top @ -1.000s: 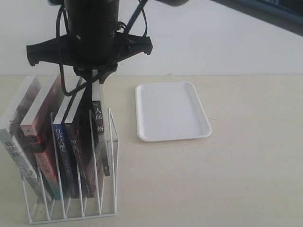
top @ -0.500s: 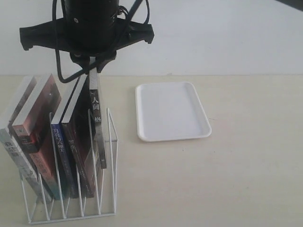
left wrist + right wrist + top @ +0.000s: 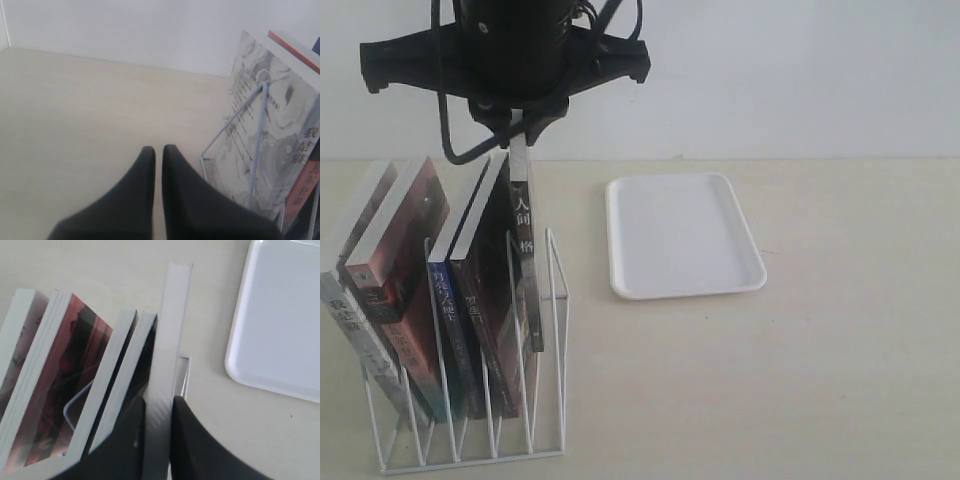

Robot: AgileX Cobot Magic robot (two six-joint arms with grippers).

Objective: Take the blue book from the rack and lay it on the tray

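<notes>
The blue book (image 3: 446, 300) stands in the white wire rack (image 3: 561, 300), third from the left, its blue spine with white characters facing me; only its top page edge (image 3: 107, 385) shows in the right wrist view. My right gripper (image 3: 517, 135) (image 3: 159, 405) is shut on a different book, the dark-spined book (image 3: 525, 250) (image 3: 172, 315) at the rack's right end, which hangs nearly upright and partly lifted out of its slot. The empty white tray (image 3: 685, 235) (image 3: 280, 315) lies right of the rack. My left gripper (image 3: 158, 150) is shut on nothing, low over the table left of the rack (image 3: 257, 130).
A grey marbled book (image 3: 260, 115) (image 3: 355, 250) and a red-covered book (image 3: 400, 270) (image 3: 65, 365) lean in the rack's left slots, and a black-spined book (image 3: 480, 310) sits right of the blue one. Bare table spreads right of and in front of the tray.
My right gripper has risen, drawing the dark-spined book higher out of the rack and more upright. The other books have tilted slightly. The tray has not moved.
</notes>
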